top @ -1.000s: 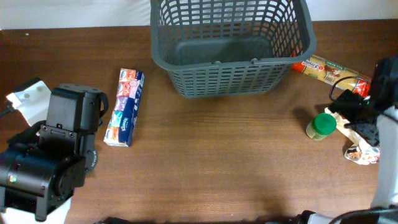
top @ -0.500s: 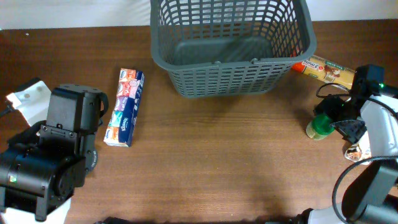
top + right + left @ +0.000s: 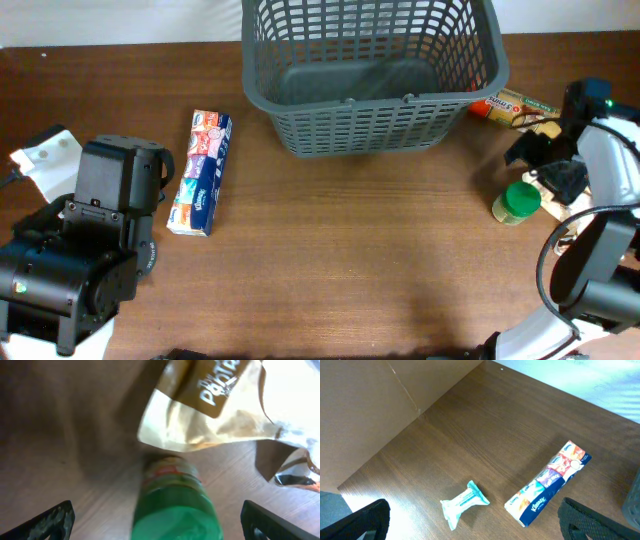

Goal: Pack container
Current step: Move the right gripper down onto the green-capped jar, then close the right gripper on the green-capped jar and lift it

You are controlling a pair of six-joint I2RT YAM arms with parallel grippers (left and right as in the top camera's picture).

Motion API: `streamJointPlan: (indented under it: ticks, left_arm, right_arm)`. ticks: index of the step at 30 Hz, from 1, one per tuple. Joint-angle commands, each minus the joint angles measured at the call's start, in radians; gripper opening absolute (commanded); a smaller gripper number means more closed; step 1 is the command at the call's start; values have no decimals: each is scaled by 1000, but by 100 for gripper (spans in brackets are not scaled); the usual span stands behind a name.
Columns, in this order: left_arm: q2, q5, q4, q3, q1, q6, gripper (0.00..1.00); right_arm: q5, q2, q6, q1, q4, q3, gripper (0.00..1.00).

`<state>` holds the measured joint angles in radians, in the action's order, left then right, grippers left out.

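Presently the desk (image 3: 350, 260) carries loose goods on both sides, which suits a one-arm-per-side split. The container (image 3: 360, 128) stands upright at the far middle, open side up and with nothing visible in it, so packing is judged not yet begun.

The left arm sits folded at the near-left corner. The left hand (image 3: 477, 522) is spread wide and empty, probably parked clear of the work. The right hand (image 3: 165, 522) is also wide and empty. In its wrist view it is lined up on the bottle (image 3: 517, 202), right of the container, which reads as a lineup for a grasp. Whether the fingers are level with the bottle cannot be told.

- Tissue pack (image 3: 200, 172): flat, left of the container.
- Pouch (image 3: 210, 410): just beside the bottle, and might snag.
- Teal packet (image 3: 464, 505): near the tissue pack.
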<state>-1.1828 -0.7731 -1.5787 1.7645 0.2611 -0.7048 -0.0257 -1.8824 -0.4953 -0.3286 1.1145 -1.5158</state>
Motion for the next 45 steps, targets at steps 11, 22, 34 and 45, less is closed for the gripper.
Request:
streamJointPlan:
  ticks: [11, 22, 34, 45]
  left_arm:
    - [0, 3, -2, 8, -5, -13, 100]
    - [0, 3, -2, 8, -5, -13, 99]
    - [0, 3, -2, 8, -5, -13, 99]
    - [0, 3, -2, 8, -5, -13, 99]
  right_arm:
    - [-91, -40, -19, 14, 38, 21, 99]
    - [-32, -40, 24, 15, -24, 92, 99]
    - [-11, -40, 19, 16, -51, 130, 99]
    - [-11, -40, 14, 16, -53, 195, 99]
